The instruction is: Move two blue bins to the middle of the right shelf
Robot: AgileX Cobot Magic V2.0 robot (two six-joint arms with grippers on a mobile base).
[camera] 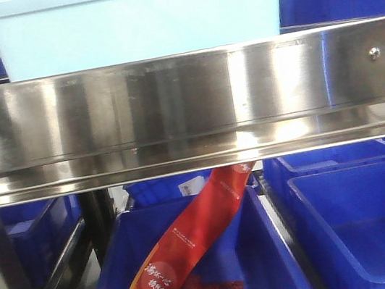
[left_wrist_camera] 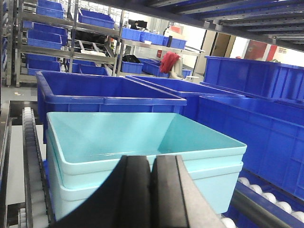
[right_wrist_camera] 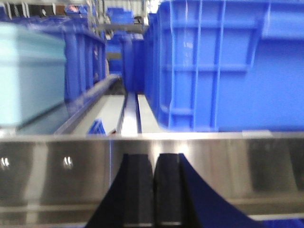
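Two pale aqua-blue plastic bins (left_wrist_camera: pixel 142 152), nested one inside the other, sit upright on a roller shelf w/ dark blue crates behind and to the right. Rectangular, open-topped, empty inside, smooth walls w/ a thick rim; lower bin's rim shows just under the upper's. In the front view the stack (camera: pixel 136 18) rests on the shelf above a steel rail. In the right wrist view it shows as a blurred pale block (right_wrist_camera: pixel 28 76) at far left.

Bright, even light — glare streaks the steel rail (camera: pixel 186 105) — right wrist view blurred.
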